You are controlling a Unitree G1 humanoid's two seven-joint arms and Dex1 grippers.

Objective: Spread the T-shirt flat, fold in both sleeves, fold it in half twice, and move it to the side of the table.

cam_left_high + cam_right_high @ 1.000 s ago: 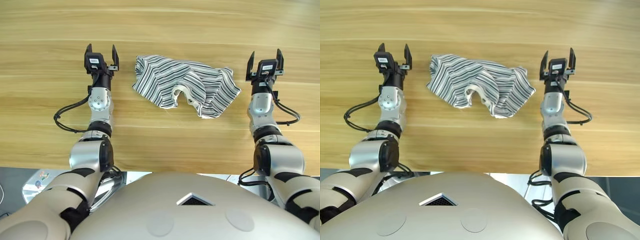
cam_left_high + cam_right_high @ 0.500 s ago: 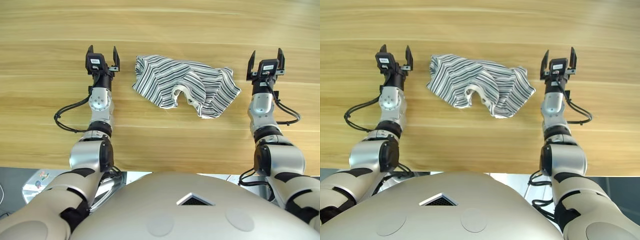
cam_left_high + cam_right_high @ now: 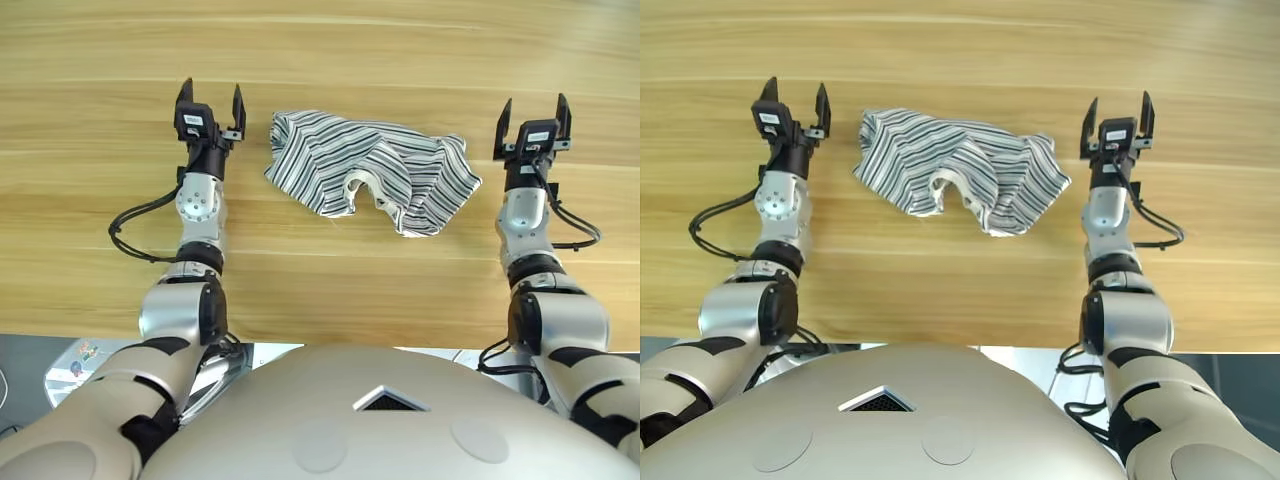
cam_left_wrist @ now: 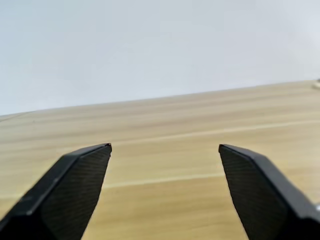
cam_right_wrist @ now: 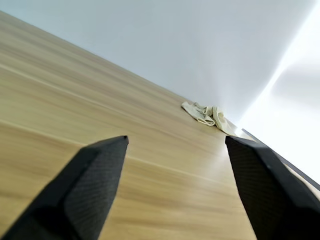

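In the eye views, the striped T-shirt [image 3: 370, 170] lies in a crumpled heap on the wooden tabletop [image 3: 320, 300]. Your left hand [image 3: 212, 92] sits just beside the T-shirt on its left. Your right hand [image 3: 534, 102] sits near the T-shirt on its right. Each hand is spread wide and holds nothing.

In the left wrist view, the two dark fingers [image 4: 75, 190] stand apart, with the tabletop between them.

In the right wrist view, the fingers [image 5: 95, 185] stand apart too, and a small pale cloth [image 5: 207, 114] lies far off on the tabletop.

The T-shirt looks soft, light and floppy, so it will likely bunch up when you lift it. I think you should pinch an outer edge on each side, then pull gently apart.
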